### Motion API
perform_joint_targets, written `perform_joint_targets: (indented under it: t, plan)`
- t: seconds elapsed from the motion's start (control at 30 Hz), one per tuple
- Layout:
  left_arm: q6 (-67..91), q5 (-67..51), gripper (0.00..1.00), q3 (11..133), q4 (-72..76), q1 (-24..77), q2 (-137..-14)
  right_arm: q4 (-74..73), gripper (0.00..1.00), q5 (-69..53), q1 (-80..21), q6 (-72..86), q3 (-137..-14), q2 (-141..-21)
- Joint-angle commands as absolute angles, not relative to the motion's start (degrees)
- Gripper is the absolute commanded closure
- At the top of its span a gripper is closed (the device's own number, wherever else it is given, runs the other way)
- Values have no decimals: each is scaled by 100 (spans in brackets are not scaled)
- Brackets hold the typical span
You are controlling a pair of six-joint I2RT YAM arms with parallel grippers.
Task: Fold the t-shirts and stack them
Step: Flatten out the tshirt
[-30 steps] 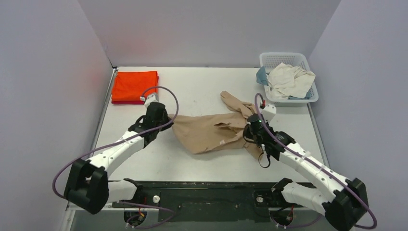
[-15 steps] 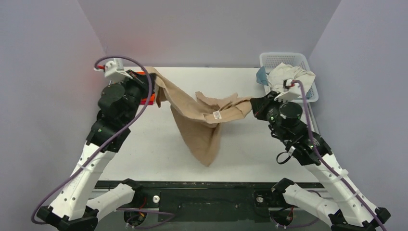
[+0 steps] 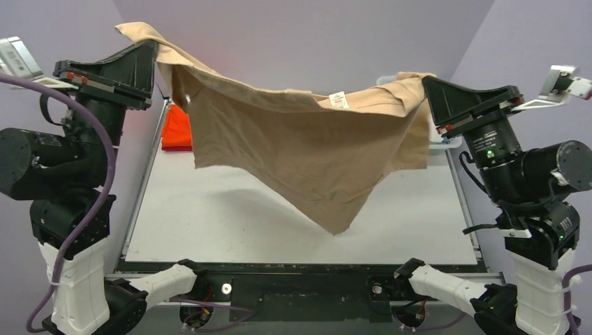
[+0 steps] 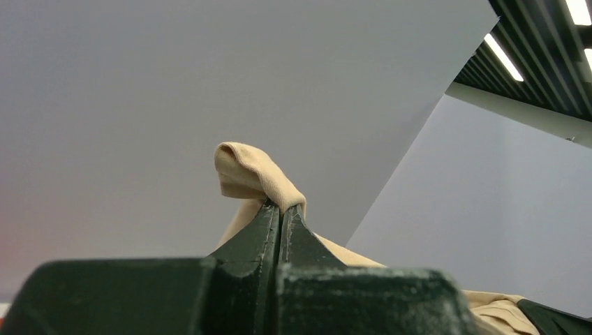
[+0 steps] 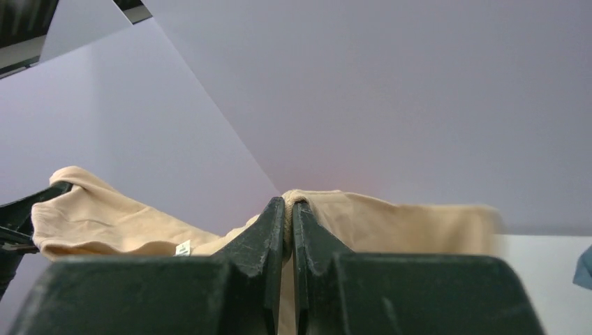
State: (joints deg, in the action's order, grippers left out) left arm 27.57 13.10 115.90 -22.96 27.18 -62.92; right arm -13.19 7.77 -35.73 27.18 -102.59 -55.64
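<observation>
The white table (image 3: 230, 223) sits inside a small booth. A pale purple back wall (image 3: 300, 42) stands behind the table. The left wall (image 3: 70, 24) and the right wall (image 3: 523, 35) stand beside it. Long lights (image 4: 504, 57) glow above the table.

Robotics lab test cell: white table (image 3: 230, 216) boxed on three sides by plain lilac panels (image 3: 300, 42), black mounting plate (image 3: 300, 279) along the table's near edge carrying two cabled robot arms (image 3: 63, 167), strip ceiling lights (image 4: 504, 57) high above the table's enclosure.
</observation>
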Motion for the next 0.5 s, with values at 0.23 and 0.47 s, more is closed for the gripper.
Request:
perform_joint_targets:
  t: [0.23,0.47]
  plan:
    - [2103,2024,100,12710,-2772,2722,-7538,-1888,100,1662,-3484,1625,-12096,-7196]
    - [1891,2459,100,13970,-2973,2288,-9279,-1268,100,1461,-2579,1473,-12332,-8325]
